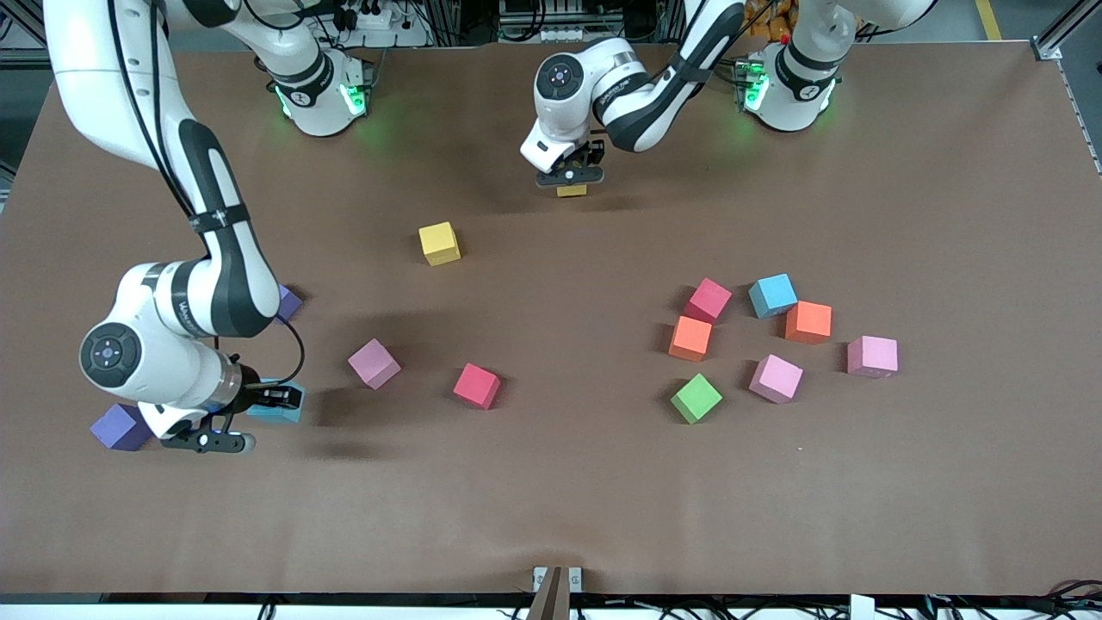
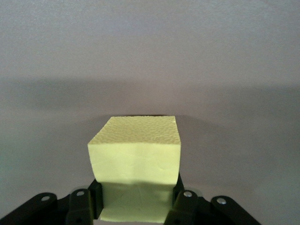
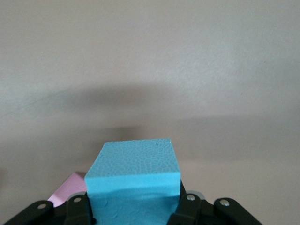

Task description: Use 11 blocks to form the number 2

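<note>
I grip a yellow block (image 1: 571, 190) in my left gripper (image 1: 570, 178) near the table's (image 1: 551, 482) base edge; my right gripper (image 1: 274, 398) clamps a blue block (image 1: 277, 412). Both need placing; no 2 started.

A wide brown tabletop (image 1: 603, 482), matte and faintly creased, fills almost the whole front view under soft, even light that throws blurred shadows. Along its farthest edge stand dark clutter, black cables (image 1: 362, 17) and a white power strip (image 1: 392, 30). A strip of grey floor with a yellow line (image 1: 988, 17) shows at one far corner, beside an aluminium frame rail (image 1: 1072, 26).
</note>
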### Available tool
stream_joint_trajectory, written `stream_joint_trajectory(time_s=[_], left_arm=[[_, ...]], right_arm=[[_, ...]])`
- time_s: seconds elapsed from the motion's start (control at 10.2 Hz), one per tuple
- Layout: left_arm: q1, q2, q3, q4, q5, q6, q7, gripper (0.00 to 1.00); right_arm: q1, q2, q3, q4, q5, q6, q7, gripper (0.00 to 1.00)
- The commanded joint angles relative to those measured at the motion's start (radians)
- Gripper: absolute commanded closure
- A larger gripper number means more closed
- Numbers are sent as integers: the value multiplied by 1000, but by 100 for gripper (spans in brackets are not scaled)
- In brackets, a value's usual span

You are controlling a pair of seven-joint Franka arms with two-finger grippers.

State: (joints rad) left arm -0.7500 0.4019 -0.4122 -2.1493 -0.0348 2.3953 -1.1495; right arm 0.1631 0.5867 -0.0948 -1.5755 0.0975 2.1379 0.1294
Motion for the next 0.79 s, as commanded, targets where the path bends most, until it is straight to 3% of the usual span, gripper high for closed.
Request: stream_joint_trajectory(time_s=[0.0,0.69], left_arm=[[-20,17,10,19,21,-15,19,100],[-26,55,10,32,27,19,20,100]], right_arm=[[36,-109,-2,-112,5,1,32,42],[122,-274,-5,-279,1,17,-91,42]])
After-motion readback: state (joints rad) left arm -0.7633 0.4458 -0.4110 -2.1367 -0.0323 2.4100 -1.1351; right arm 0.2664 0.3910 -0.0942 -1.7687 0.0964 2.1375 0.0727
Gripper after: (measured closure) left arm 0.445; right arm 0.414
